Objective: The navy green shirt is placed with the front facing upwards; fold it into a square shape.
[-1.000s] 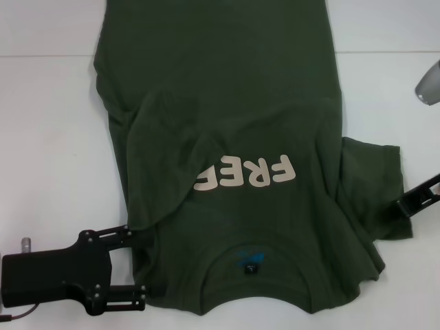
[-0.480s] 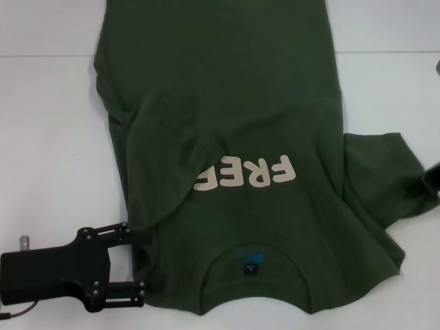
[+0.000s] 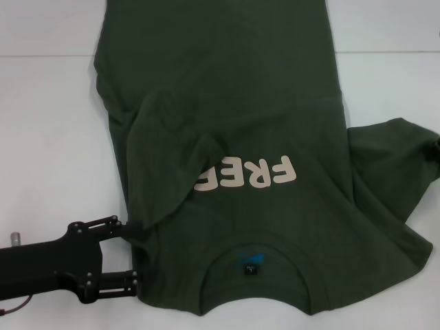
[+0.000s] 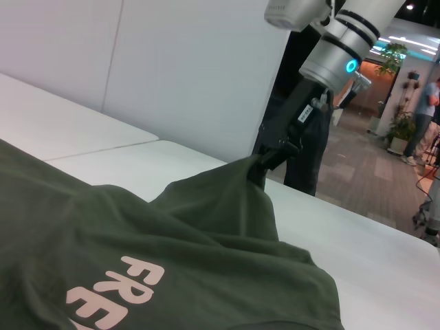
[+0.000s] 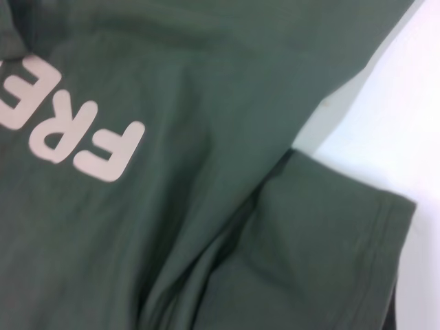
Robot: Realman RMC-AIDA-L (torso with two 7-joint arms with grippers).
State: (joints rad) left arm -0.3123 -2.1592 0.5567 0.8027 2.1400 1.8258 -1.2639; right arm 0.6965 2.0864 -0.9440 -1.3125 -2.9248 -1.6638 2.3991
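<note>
The navy green shirt (image 3: 227, 89) lies face up on the white table, its collar (image 3: 253, 265) nearest me and the cream lettering (image 3: 247, 175) across the chest. One sleeve is folded over the chest on the left. My left gripper (image 3: 129, 256) is open at the shirt's near left shoulder edge, one finger on each side of that corner. My right gripper is outside the head view. In the left wrist view it (image 4: 260, 167) is shut on the other sleeve (image 4: 220, 199) and holds it raised. That sleeve (image 3: 392, 151) stretches to the right edge of the head view.
The white table (image 3: 48, 137) has bare surface on both sides of the shirt, with a seam line across the far part. The left wrist view shows a room with a person (image 4: 421, 117) and plants beyond the table's far edge.
My right gripper has pulled the right sleeve outward to the right and left the head view, and the sleeve is now spread wider. My left gripper has drawn back slightly to the left.
</note>
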